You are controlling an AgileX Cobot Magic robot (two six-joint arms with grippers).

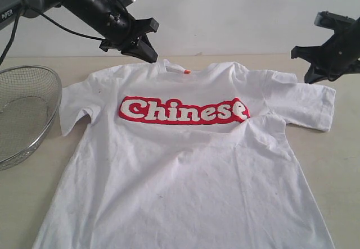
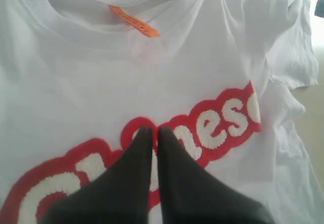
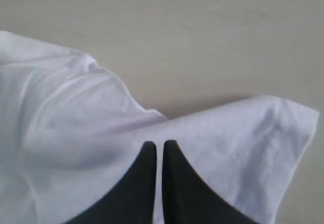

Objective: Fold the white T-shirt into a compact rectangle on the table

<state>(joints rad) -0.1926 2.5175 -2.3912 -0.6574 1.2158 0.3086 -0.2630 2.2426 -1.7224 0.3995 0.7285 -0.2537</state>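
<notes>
Shirt: the white T-shirt (image 1: 185, 164) lies face up, spread nearly flat on the bench (image 1: 340, 170), with its collar at the far end.
Feel: I judge it light, limp cotton that will drape and drag, and may slide on the smooth top.
Left gripper (image 2: 151, 129): pressed together, empty, above the red lettering (image 1: 183, 111).
Right gripper (image 3: 157, 144): pressed together, empty, above the sleeve (image 3: 243, 133) on my right.
Hold: I'd pinch both layers at the shoulder seams or the sleeve edge, not mid-chest.
Risk: uneven lifts would bunch the cloth.
</notes>
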